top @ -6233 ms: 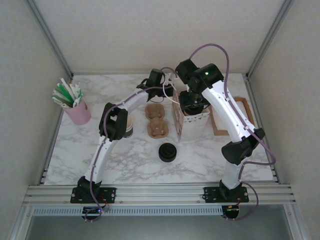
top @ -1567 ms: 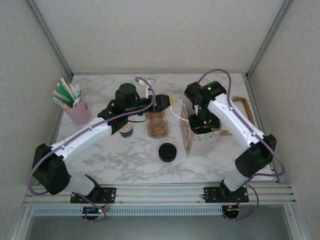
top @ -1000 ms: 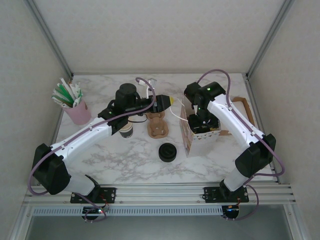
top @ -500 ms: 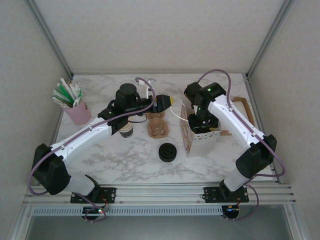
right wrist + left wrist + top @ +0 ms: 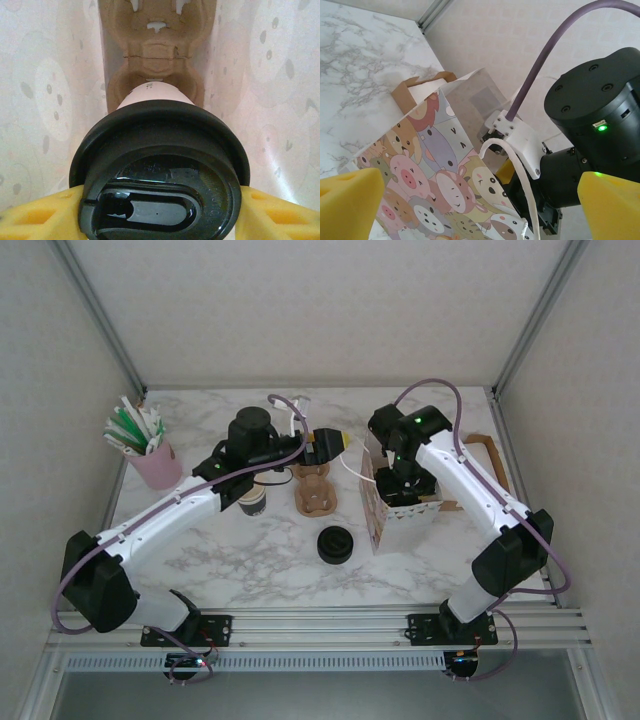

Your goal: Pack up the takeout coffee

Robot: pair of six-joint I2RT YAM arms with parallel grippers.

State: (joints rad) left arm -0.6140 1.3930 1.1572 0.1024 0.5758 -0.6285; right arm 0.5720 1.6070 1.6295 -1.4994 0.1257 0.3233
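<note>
**Cup deep in the bag, and nothing steadying the bag**

My right gripper (image 5: 160, 212) is clamped on the takeout coffee (image 5: 160, 150), low in its frame, inside the printed bag (image 5: 420, 170) and over the cardboard carrier (image 5: 157, 30) at top centre. My left gripper (image 5: 480, 200) gapes wide, gripping nothing. I judge the unsupported bag could lean or snag my wrist. A cup that misses its well would tip.
</note>
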